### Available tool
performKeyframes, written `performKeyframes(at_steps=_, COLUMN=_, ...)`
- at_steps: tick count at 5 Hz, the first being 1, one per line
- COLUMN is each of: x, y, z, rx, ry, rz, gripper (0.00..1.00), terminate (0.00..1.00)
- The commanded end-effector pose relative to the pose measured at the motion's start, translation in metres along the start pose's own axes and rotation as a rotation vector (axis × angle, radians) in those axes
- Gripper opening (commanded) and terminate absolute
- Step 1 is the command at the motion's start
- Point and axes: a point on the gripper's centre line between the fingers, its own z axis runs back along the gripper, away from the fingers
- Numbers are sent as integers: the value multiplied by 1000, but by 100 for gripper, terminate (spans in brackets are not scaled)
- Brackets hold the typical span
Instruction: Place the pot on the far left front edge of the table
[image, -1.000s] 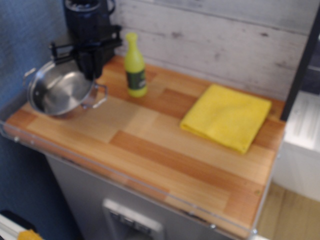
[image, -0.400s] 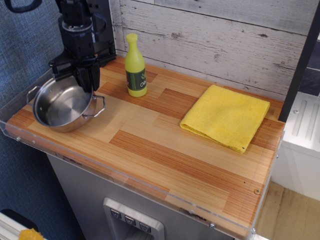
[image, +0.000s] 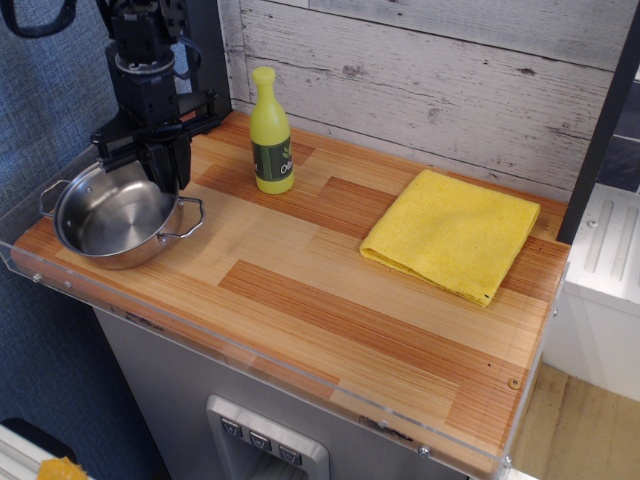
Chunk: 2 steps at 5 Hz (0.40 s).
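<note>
- The pot (image: 113, 215) has slid further left and slightly toward the front since a moment ago; it now sits flat on the tabletop (image: 340, 300) at its left end, close to the front acrylic rim.
- The end effector (image: 160, 165) has moved left with it and is still at the pot's back rim, fingers pointing down.
- The fingers look pressed together on that rim, though from this angle I cannot tell for sure whether they still pinch it or have just let go.
- The yellow bottle (image: 270, 130) and yellow cloth (image: 452, 232) have not moved.
- Judgement: the pot is at or very near the target corner, so what likely remains is releasing and lifting clear.
</note>
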Motion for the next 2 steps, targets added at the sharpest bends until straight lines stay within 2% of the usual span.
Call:
performKeyframes(at_steps=1, x=8, y=9, z=11, rx=-62, ry=21, rz=49, gripper=100, terminate=0)
performKeyframes(at_steps=2, x=10, y=14, z=22, rx=-77, ry=2, rz=87, gripper=100, terminate=0)
